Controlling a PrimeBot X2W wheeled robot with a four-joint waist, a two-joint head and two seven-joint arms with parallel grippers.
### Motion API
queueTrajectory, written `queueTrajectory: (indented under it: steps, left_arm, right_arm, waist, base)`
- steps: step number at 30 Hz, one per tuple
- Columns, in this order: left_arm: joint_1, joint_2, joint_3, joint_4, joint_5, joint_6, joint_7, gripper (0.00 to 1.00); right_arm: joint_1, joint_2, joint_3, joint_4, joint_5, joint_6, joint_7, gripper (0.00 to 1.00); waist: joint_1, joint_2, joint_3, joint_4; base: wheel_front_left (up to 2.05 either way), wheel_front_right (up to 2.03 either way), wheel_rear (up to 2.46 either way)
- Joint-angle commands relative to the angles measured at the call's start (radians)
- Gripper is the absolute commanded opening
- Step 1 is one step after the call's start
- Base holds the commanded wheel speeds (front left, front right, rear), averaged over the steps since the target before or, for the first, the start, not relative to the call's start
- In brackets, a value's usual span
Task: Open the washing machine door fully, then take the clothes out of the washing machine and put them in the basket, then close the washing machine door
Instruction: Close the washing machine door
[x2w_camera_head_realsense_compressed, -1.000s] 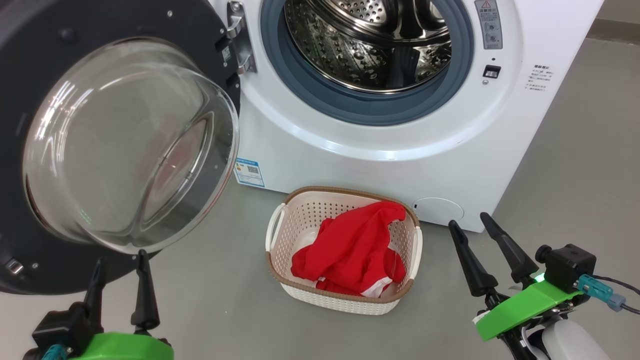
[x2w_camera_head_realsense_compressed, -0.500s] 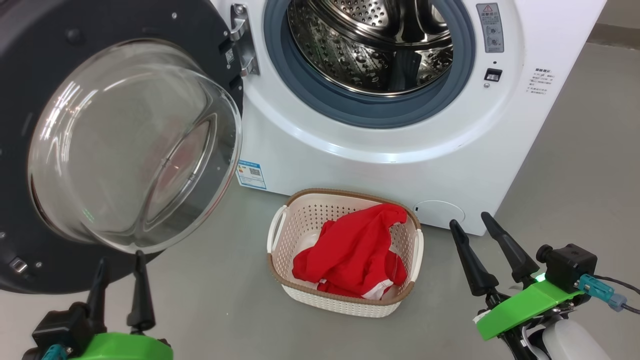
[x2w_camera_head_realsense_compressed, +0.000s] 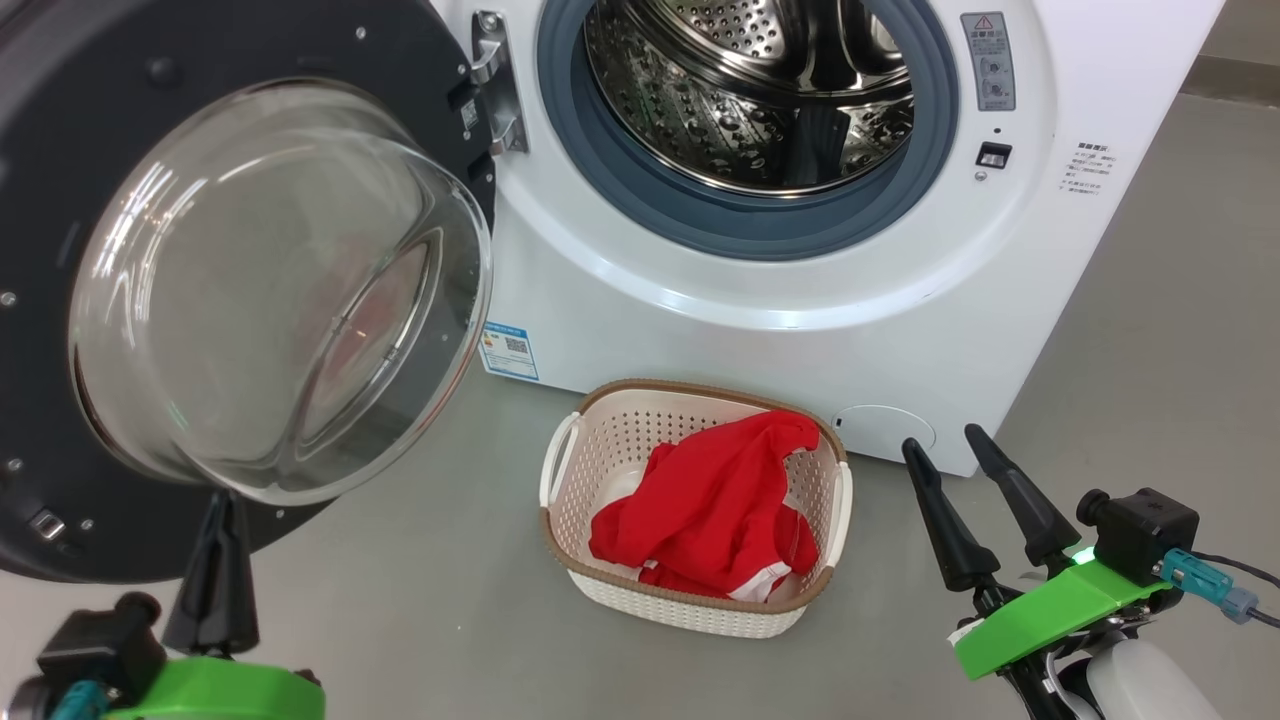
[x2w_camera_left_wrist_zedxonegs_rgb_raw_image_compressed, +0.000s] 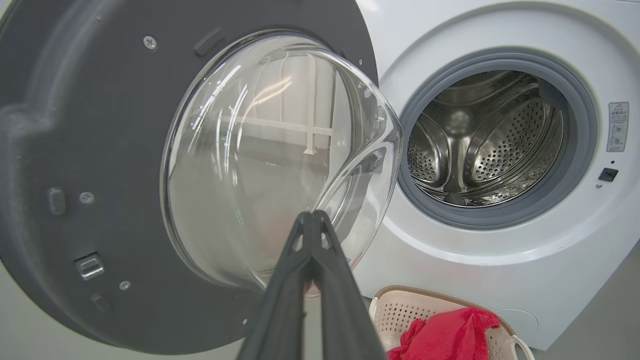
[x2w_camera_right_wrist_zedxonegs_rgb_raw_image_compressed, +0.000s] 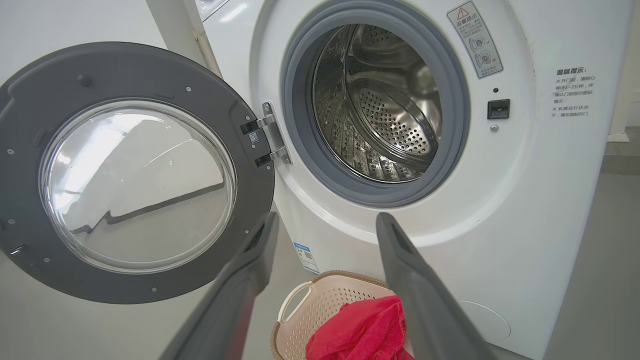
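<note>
**A:** Grey floor (x2w_camera_head_realsense_compressed: 430, 620) all round, and the white washing machine (x2w_camera_head_realsense_compressed: 760, 330) stands at the far side. Where is its door?

**B:** The washing machine door (x2w_camera_head_realsense_compressed: 50, 150) is swung wide to the left on its hinge (x2w_camera_head_realsense_compressed: 497, 90), with its glass bowl (x2w_camera_head_realsense_compressed: 270, 290) bulging toward the near side. The steel drum (x2w_camera_head_realsense_compressed: 750, 90) shows inside the grey gasket (x2w_camera_head_realsense_compressed: 700, 215).

**A:** And the clothes?

**B:** The red clothes (x2w_camera_head_realsense_compressed: 710, 510) are bunched in the basket (x2w_camera_head_realsense_compressed: 690, 612). It sits on the floor just near of the machine's front, between the two arms.

**A:** How is the left gripper posed?

**B:** The left gripper (x2w_camera_head_realsense_compressed: 222, 500) rises from the near left, fingers pointing up and away, tips at the bowl's lower edge. Its two fingers are pressed together along their length with nothing between them. Whether the tips touch the glass I cannot tell.

**A:** The right one?

**B:** The right gripper (x2w_camera_head_realsense_compressed: 940, 440) hangs at the near right, to the right of the basket. Its fingers slant up and to the left toward the machine. They stand spread wide and grip nothing.
</note>
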Motion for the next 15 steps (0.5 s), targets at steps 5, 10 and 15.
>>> queueTrajectory:
  steps: [5, 10, 15]
  left_arm:
    - [-0.08, 0.084, 0.05, -0.078, 0.021, -0.035, 0.005, 0.0]
    - [-0.134, 0.142, 0.091, -0.155, 0.0, -0.051, 0.049, 0.0]
    - [-0.194, 0.204, 0.146, -0.225, -0.037, -0.061, 0.109, 0.0]
  right_arm:
    - [0.008, 0.0, 0.013, -0.024, 0.0, 0.002, -0.005, 1.0]
    - [0.005, -0.001, 0.011, -0.027, -0.002, 0.002, -0.005, 1.0]
    - [0.002, 0.0, 0.01, -0.03, -0.004, 0.002, -0.005, 1.0]
  waist:
    - [0.0, -0.0001, 0.005, 0.008]
    - [0.0, -0.0001, 0.018, 0.015]
    - [0.0, -0.0001, 0.029, 0.016]
  base:
    - [0.0, 0.0, 0.0]
    - [0.0, 0.0, 0.0]
    - [0.0, 0.0, 0.0]
